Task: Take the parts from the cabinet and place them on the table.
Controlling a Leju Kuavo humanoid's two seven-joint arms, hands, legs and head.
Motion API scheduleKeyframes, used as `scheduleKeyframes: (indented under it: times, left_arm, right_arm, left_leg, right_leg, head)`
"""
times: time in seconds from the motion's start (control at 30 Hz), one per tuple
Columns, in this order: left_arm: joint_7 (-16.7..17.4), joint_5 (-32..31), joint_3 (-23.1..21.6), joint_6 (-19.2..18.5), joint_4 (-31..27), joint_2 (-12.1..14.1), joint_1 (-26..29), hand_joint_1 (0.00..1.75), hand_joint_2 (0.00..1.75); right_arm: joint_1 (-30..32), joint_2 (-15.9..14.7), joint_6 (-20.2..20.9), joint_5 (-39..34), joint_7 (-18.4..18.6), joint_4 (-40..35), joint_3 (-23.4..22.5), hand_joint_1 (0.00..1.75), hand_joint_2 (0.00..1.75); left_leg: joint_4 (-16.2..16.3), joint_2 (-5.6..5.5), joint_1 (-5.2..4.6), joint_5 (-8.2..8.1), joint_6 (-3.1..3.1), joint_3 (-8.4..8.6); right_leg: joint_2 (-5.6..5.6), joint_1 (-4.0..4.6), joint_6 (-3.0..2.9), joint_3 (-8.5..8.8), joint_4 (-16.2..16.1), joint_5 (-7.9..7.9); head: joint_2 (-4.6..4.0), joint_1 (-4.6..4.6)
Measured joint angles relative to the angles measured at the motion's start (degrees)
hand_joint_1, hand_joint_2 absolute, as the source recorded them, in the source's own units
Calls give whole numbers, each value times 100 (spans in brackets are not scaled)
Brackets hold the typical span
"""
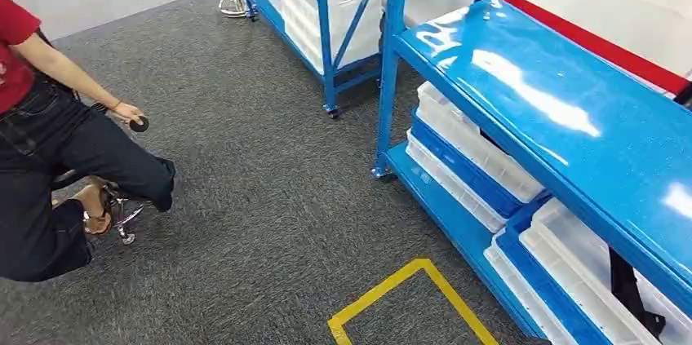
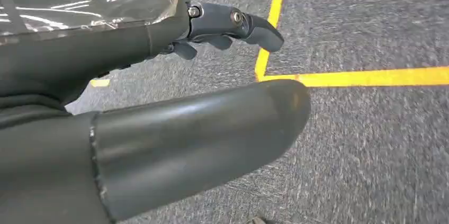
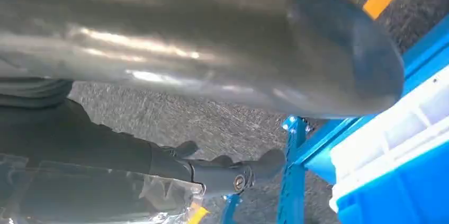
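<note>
Your left hand [image 2: 174, 102] and right hand [image 3: 212, 75] hang empty, fingers apart; approach the rack [image 1: 571, 125] at two o'clock

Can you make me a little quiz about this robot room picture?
1. True or false: the top of the nearest blue rack has white bins on it.
2. What color is the tape square on the carpet: A red, B yellow, C green?
3. What does the seated person's hand hold?

Key
1. False: the top is bare; the white bins sit on shelves below.
2. B
3. A small dark round thing.
</note>
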Motion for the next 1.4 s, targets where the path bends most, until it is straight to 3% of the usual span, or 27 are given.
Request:
scheduleKeyframes:
  times: [0.03, 0.1, 0.17, 0.2, 0.23, 0.3, 0.37, 0.43, 0.47, 0.53, 0.57, 0.6, 0.67, 0.7, 0.73, 0.8, 0.9, 0.93, 1.0, 1.07, 1.1, 1.17, 1.2, 1.23, 1.27, 1.33, 1.4]
  left_arm:
    - [0, 2, 0, 0, 0, 0, 2, 0, 0]
    - [0, 2, 0, -2, 0, -4, 3, 0, 0]
    - [0, 2, 0, 0, 0, -4, 3, 0, 0]
    - [0, 2, 0, 0, 0, -2, 3, 0, 0]
    - [0, 2, -4, 0, 0, 7, 2, 0, 0]
    - [0, 7, -11, 0, 0, 7, 4, 0, 0]
    - [0, 13, -9, 4, 0, 4, -7, 0, 0]
    - [0, 13, -9, 17, -2, -4, -14, 0, 0]
    - [0, 15, -9, 24, -2, -7, -6, 0, 0]
    - [2, 28, -9, 37, 0, -9, 4, 0, 0]
    - [2, 31, -9, 37, 0, -11, 2, 0, 0]
    - [2, 31, -9, 37, 0, -18, 1, 0, 0]
    - [2, 31, -9, 37, 0, -24, -6, 0, 0]
    - [2, 31, -9, 35, 0, -28, -7, 0, 0]
    - [2, 31, -9, 37, -2, -20, -7, 0, 0]
    - [4, 31, -11, 39, -2, -18, -15, 0, 0]
    - [7, 26, -9, 37, -2, -22, -52, 0, 0]
    - [7, 13, -9, 37, -2, -22, -61, 0, 0]
    - [4, 0, -15, 35, 0, -35, -51, 0, 0]
    - [4, -4, -13, 35, 0, -24, -35, 0, 0]
    - [4, -7, -13, 35, 0, -22, -30, 0, 0]
    - [5, -7, -11, 35, 0, -20, -26, 0, 0]
    - [4, -9, -11, 35, 0, -17, -27, 0, 0]
    - [4, -9, -11, 35, -2, -7, -25, 0, 0]
    - [4, -9, -17, 35, 0, 0, -29, 0, 0]
    - [4, -9, -17, 35, -2, 9, -34, 0, 0]
    - [7, -7, -13, 35, -2, 0, -46, 0, 0]
  right_arm:
    - [5, 0, 0, 4, 0, 0, 0, 0, 0]
    - [26, 0, 0, 17, 0, 0, 0, 0, 0]
    - [27, 0, 0, 24, 0, 0, 0, 0, 0]
    - [25, 0, 0, 28, 2, 0, 0, 0, 0]
    - [17, 9, 4, 28, 0, 0, 0, 0, 0]
    - [7, 7, 15, 35, 2, 0, 0, 0, 0]
    - [28, 7, 15, 37, 11, 2, 0, 0, 0]
    - [27, 4, 15, 50, 20, 0, 0, 0, 0]
    - [-4, -13, 15, 55, 17, 0, 0, 0, 0]
    - [-31, -22, 15, 59, 17, 0, 2, 0, 0]
    - [-23, -26, 15, 59, 17, 0, 2, 0, 0]
    - [-2, -37, 15, 59, 22, 0, 0, 0, 0]
    - [1, -55, 15, 59, 35, 0, 0, 0, 0]
    - [-6, -63, 15, 59, 35, 0, 0, 0, 0]
    - [-17, -59, 15, 59, 35, 2, 0, 0, 0]
    - [-24, -57, 15, 59, 42, 0, 0, 0, 0]
    - [-16, -61, 15, 48, 61, 0, 0, 0, 0]
    - [-7, -55, 15, 41, 66, 0, 0, 0, 0]
    - [-35, -61, 15, 31, 72, 0, 0, 0, 0]
    - [-38, -61, 15, 15, 74, 0, 0, 0, 0]
    - [-29, -61, 15, 9, 76, 0, 0, 0, 0]
    - [-24, -57, 15, -2, 77, 0, 0, 0, 0]
    - [-29, -53, 15, -2, 77, 0, 0, 0, 0]
    - [-30, -46, 15, -2, 74, 0, 0, 0, 0]
    - [-38, -37, 17, 0, 70, 0, 0, 0, 0]
    - [-25, -35, 31, 0, 63, 0, 0, 0, 0]
    - [7, -35, 31, 4, 59, 2, 0, 0, 0]
  left_leg:
    - [359, -11, -1, -100, 11, -197]
    - [379, -22, -3, 84, 54, -285]
    - [-465, -90, -10, 633, 140, 77]
    - [-964, -262, -16, 860, 190, 319]
    - [-1247, -519, -35, 884, 220, 435]
    - [-1259, -356, -63, 906, 196, 429]
    - [-1308, -248, -87, 952, 255, 448]
    - [-1415, -121, -57, 1031, 333, 479]
    - [-1416, -27, -61, 1034, 354, 471]
    - [-1415, 147, -65, 1033, 355, 445]
    - [-1412, 222, -62, 1033, 354, 435]
    - [-1411, 294, -59, 1031, 350, 432]
    - [-1404, 429, -32, 1008, 309, 460]
    - [-1391, 489, -22, 987, 273, 484]
    - [-1363, 546, -65, 956, 219, 500]
    - [-1335, 625, -82, 919, 138, 521]
    - [-1356, 753, -17, 881, 47, 572]
    - [-1238, 496, 14, 763, 14, 548]
    - [-383, 83, 30, 259, 2, 152]
    - [390, 10, 28, 5, 6, -262]
    - [454, -1, 28, 73, 22, -327]
    - [-139, -48, 27, 548, 90, -105]
    - [-707, -149, 27, 854, 137, 155]
    - [-1137, -375, 26, 1006, 182, 353]
    - [-1240, -479, 24, 932, 179, 403]
    - [-1235, -354, -27, 940, 173, 393]
    - [-1345, -216, -35, 1010, 255, 424]
  right_leg:
    - [67, 26, -19, -2, 0, 8]
    - [200, 48, -18, 2, 2, 9]
    - [358, 58, -14, 23, 2, 13]
    - [424, 56, -5, 30, 2, 19]
    - [469, 95, 13, 16, 17, 24]
    - [575, 98, 65, -22, 11, 57]
    - [686, 73, 140, -111, -13, 89]
    - [190, 94, 129, -188, 216, -64]
    - [55, 88, 102, -363, 564, -291]
    - [22, 62, 90, -791, 1512, -708]
    - [17, 43, 136, -910, 1825, -796]
    - [7, 16, 201, -873, 1809, -767]
    - [-80, -29, 375, -374, 968, -461]
    - [-229, -52, 446, -48, 407, -292]
    - [-524, -67, 455, 159, 5, -227]
    - [-393, -38, 291, 183, 15, -182]
    - [-224, -42, 150, 183, -12, -161]
    - [-171, -56, 130, 182, -12, -156]
    - [-59, -47, 55, 163, -8, -133]
    - [80, -12, 39, 149, -7, -129]
    - [154, 2, 28, 151, -7, -123]
    - [318, 15, 28, 164, -6, -122]
    - [405, 16, 31, 177, -7, -121]
    - [472, 9, 35, 180, -7, -118]
    - [517, 74, 57, 162, 11, -111]
    - [621, 12, 114, 108, -5, -78]
    - [726, 31, 223, 32, -51, -40]
  head:
    - [2, 0]
    - [0, 2]
    - [0, 2]
    - [0, 2]
    - [0, 2]
    - [0, 4]
    - [2, 4]
    - [0, 15]
    - [0, 52]
    - [0, 52]
    - [0, 57]
    - [0, 57]
    - [0, 57]
    - [0, 57]
    - [0, 61]
    - [0, 15]
    - [0, 24]
    - [0, 15]
    - [0, 4]
    - [0, 2]
    - [0, 4]
    - [0, 4]
    - [0, 4]
    - [0, 4]
    - [0, 9]
    - [0, 11]
    - [0, 7]
